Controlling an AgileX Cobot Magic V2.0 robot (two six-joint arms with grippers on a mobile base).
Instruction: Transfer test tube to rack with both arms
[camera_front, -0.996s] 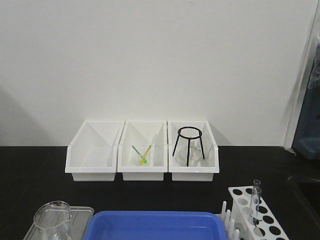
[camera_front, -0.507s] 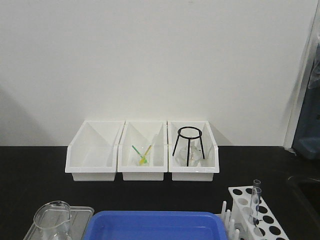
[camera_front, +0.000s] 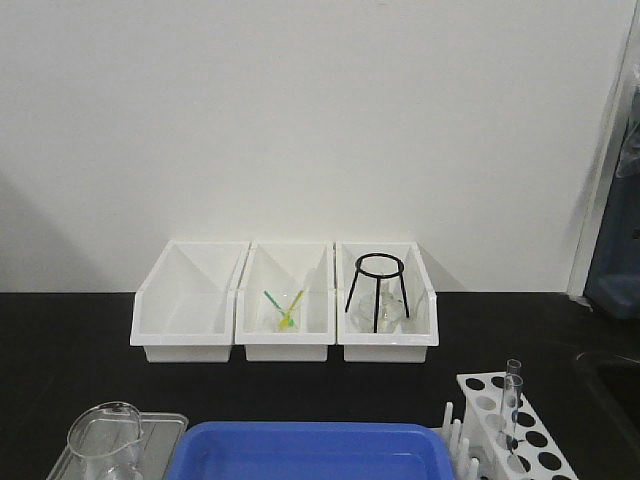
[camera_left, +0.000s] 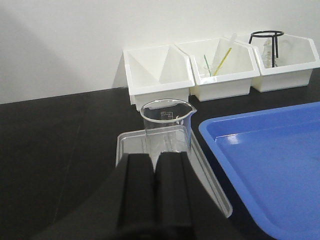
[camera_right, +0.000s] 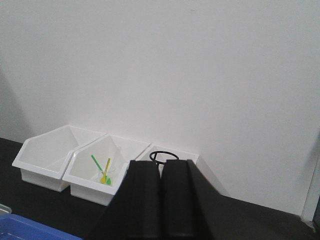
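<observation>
Well, the black bench takes up the lower part of what I can see, with three white storage bins lined up against the wall, the right one holding a black wire tripod. Nearer me sits a blue tray, a clear flat tray to its left carrying a spouted glass beaker, and on the far right the rack. The test tube already stands upright in one of the rack's holes (I can't tell whether another tube remains in the beaker, the glass is too clear). Neither arm shows in the front view. The left gripper has its fingers pressed together with nothing between them, aimed at the beaker just ahead; the right gripper is likewise clenched on nothing, raised and facing the wall and bins. My guess is that the transfer is done, or else a fresh pass is starting. If another tube is to go, the left fingers must first part and come down over the beaker's mouth before any handover.
</observation>
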